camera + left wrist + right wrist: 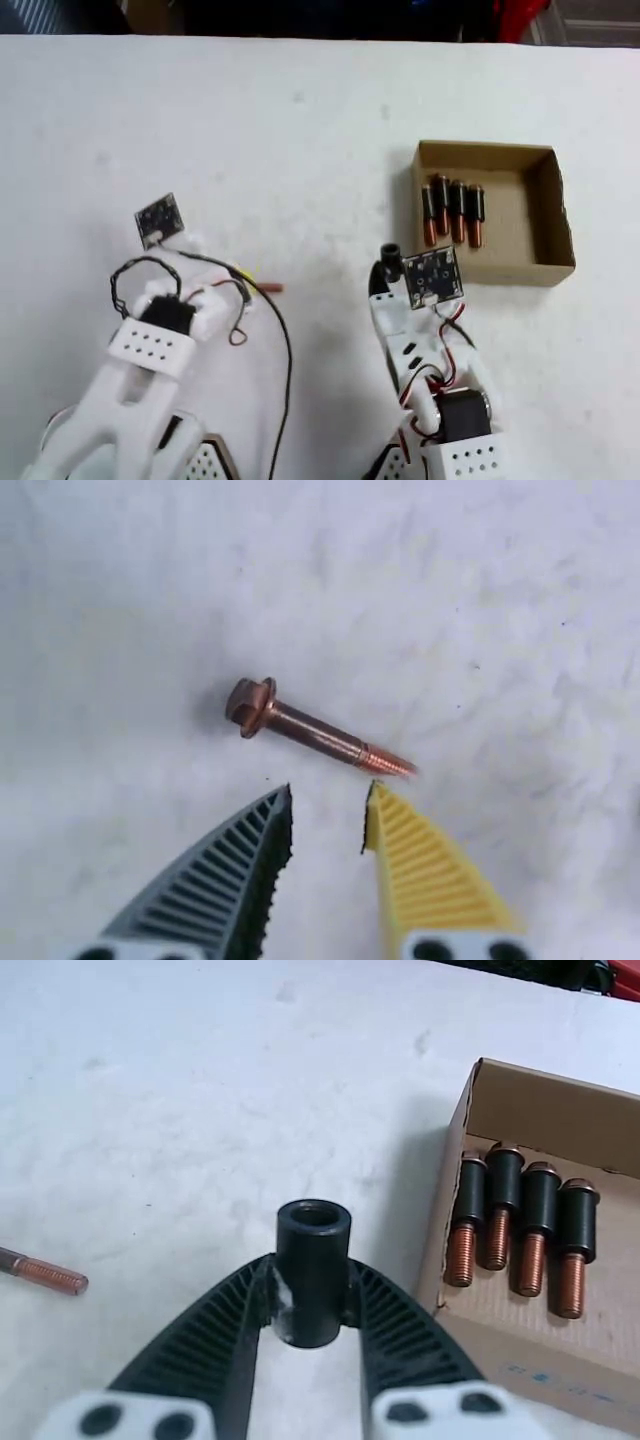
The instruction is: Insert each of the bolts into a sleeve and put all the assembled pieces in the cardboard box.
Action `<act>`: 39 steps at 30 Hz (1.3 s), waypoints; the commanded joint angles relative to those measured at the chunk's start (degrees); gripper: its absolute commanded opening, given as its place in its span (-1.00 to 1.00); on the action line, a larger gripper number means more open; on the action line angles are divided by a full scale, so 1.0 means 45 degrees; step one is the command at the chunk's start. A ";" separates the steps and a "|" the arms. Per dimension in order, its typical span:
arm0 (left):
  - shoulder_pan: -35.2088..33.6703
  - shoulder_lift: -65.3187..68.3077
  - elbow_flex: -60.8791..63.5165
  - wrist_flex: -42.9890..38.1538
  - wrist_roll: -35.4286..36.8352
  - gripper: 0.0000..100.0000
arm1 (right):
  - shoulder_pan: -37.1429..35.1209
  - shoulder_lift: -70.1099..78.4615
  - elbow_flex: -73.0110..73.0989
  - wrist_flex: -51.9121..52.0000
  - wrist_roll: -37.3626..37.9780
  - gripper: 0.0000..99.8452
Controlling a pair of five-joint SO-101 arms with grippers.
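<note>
A copper bolt [310,730] lies flat on the white table, also seen as a short copper bolt [270,288] beside the left arm and as a threaded tip [45,1273]. My left gripper [327,805] is open just short of it, one finger grey, one finger yellow [420,875]. My right gripper [312,1300] is shut on a black sleeve [313,1270], held upright with its bore facing up; the same sleeve [390,256] stands left of the cardboard box [545,215]. Several assembled pieces [452,210] lie side by side inside the box [560,1110], bolts in sleeves [520,1225].
The white table [300,130] is open behind and between the arms. A black cable [285,350] loops from the left arm across the table near the bolt. The box sits to the right of the right arm.
</note>
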 commanded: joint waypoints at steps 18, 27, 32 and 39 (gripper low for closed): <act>-0.0928 -0.0225 0.2149 -0.4435 0.0137 -0.70 | 0.0088 -0.0127 -0.0117 -0.0322 -0.0020 -0.97; -0.0850 -0.0205 0.2188 -0.4337 0.0137 -0.70 | 0.0088 -0.0127 -0.0117 -0.0322 -0.0020 -0.97; -0.0869 -0.0303 0.1719 -0.3673 0.0137 -0.70 | 0.0088 -0.0127 -0.0117 -0.0322 -0.0020 -0.97; -0.0850 -0.0303 -0.0527 0.0313 0.0137 -0.70 | 0.0107 -0.0127 -0.0117 -0.0322 -0.0020 -0.97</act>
